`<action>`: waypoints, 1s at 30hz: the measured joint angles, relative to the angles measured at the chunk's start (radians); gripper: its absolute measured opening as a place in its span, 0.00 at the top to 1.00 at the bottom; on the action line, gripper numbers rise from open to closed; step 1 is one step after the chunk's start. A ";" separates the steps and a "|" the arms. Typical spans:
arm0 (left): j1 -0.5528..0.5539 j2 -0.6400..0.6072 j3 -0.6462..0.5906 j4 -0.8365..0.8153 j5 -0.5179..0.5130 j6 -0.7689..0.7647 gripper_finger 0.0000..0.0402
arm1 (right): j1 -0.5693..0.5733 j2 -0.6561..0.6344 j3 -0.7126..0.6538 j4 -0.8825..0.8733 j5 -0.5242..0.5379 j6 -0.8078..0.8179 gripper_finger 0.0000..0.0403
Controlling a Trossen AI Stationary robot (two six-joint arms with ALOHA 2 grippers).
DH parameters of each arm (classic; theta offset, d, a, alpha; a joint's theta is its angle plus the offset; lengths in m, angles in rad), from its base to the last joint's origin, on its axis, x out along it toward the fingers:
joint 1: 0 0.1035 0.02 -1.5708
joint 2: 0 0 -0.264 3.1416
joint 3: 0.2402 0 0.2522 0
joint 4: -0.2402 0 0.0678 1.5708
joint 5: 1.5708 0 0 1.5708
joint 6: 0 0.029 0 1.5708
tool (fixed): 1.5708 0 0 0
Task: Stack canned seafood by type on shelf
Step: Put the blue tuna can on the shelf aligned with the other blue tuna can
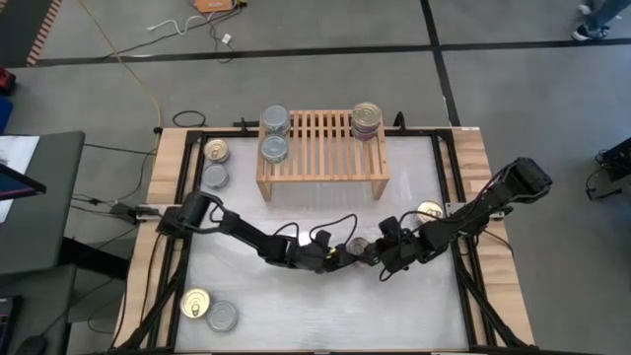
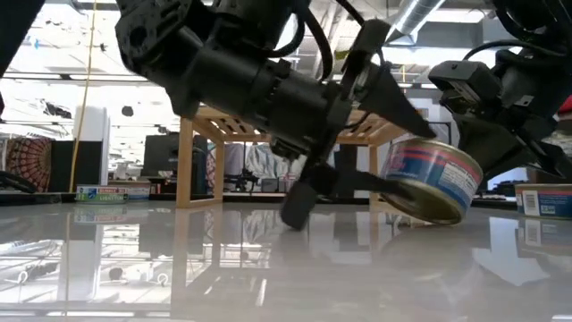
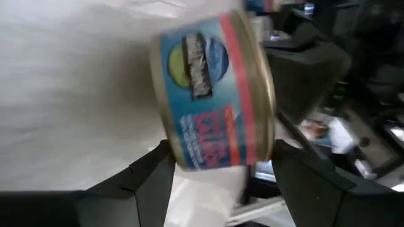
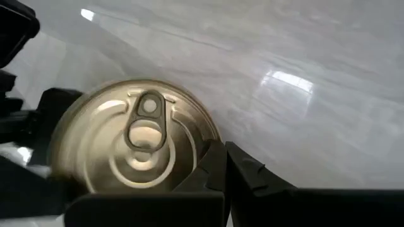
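A blue-labelled can with a gold pull-tab lid stands tilted on the white table, in front of the shelf. My left gripper reaches in from the table's left and is part open around it. My right gripper comes from the right, shut, with its tips at the lid's rim. The light-wood shelf carries three stacks of cans: two at its left end and one at its far right corner. My left gripper is open across the can's two flat ends, one finger at the lid's rim and the other under the bottom face. The fingers come nearly level from the table's left. The can leans, its lower edge on the table. My right gripper has its shut fingertips against the rim of the lid, slanting down from the table's right. Whether they bear on the rim or only stand at it, I cannot tell.
Loose cans lie left of the shelf, at the near left corner, and beside the right arm. The wooden table frame runs along both sides.
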 joint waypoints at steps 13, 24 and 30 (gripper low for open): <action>0.013 0.025 0.003 0.064 0.041 -0.019 0.38 | 0.016 0.000 0.000 0.007 -0.014 -0.005 0.94; 0.014 0.025 0.003 0.059 0.062 -0.025 0.53 | 0.030 0.001 0.014 -0.003 0.003 -0.036 0.94; 0.016 0.026 0.001 0.075 0.095 -0.008 0.53 | 0.054 -0.010 0.021 -0.010 0.003 -0.052 0.94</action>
